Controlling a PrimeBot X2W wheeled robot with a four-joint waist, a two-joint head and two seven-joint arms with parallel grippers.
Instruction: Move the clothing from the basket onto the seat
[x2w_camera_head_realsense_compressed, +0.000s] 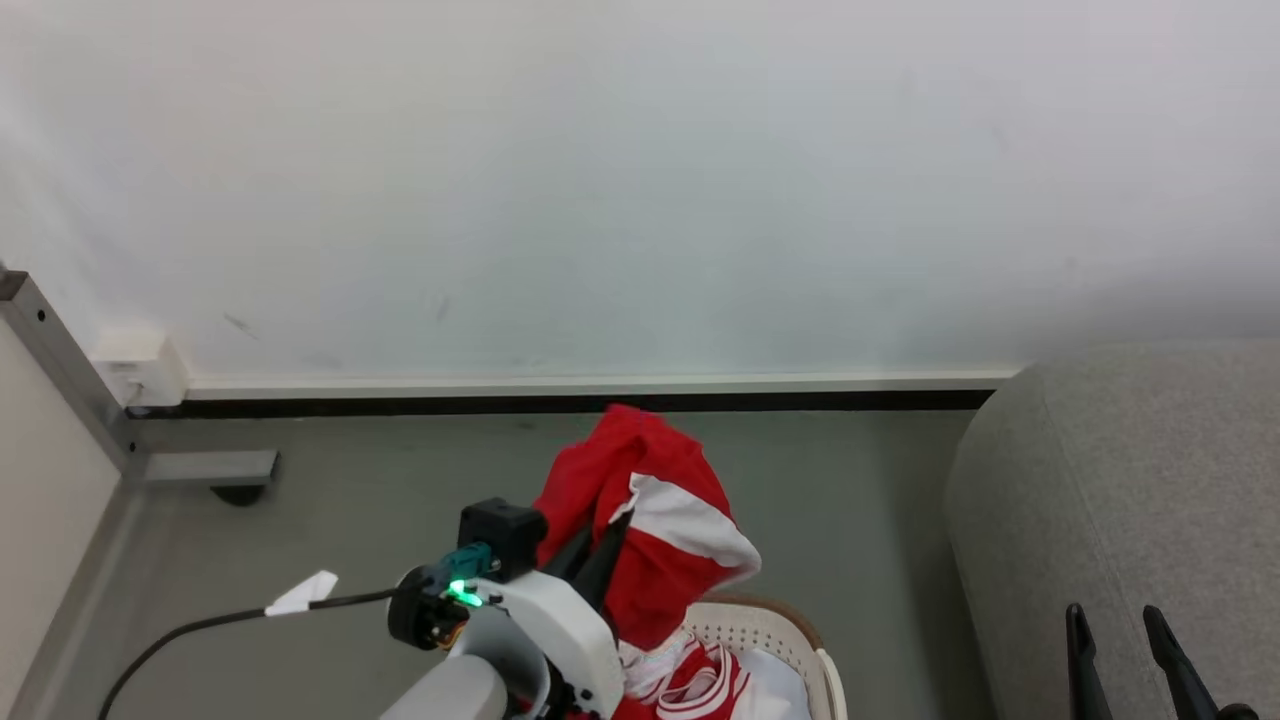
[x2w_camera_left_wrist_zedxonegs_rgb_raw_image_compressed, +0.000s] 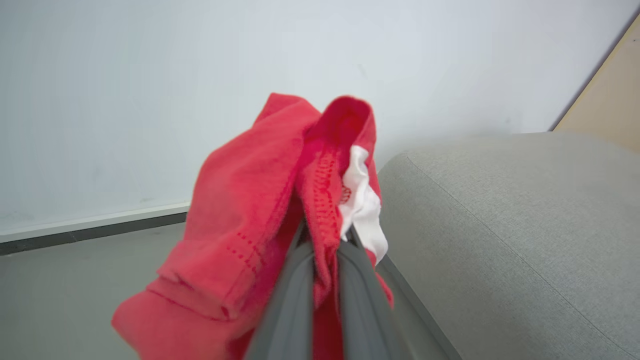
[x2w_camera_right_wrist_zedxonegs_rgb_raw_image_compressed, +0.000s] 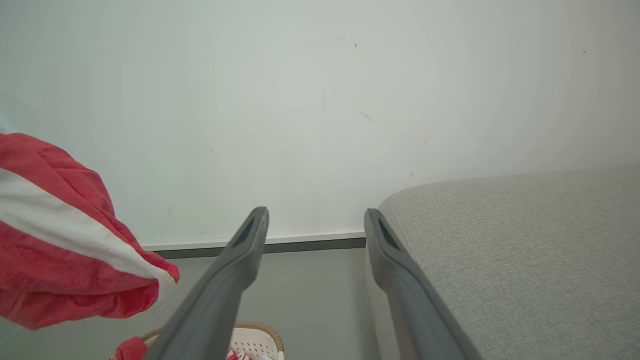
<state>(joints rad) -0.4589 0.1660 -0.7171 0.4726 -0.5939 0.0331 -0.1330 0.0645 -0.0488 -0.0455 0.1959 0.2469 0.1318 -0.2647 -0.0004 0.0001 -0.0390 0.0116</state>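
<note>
- The left gripper pinches the red and white clothing and holds it up above the basket.
- More red clothes lie in the basket.
- The big grey seat is on the right.
- The right gripper has its fingers apart and holds nothing.

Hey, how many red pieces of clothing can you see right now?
2. One red garment hangs from the left gripper above the basket; a second red garment lies in the basket. More may be hidden beneath it.
</note>
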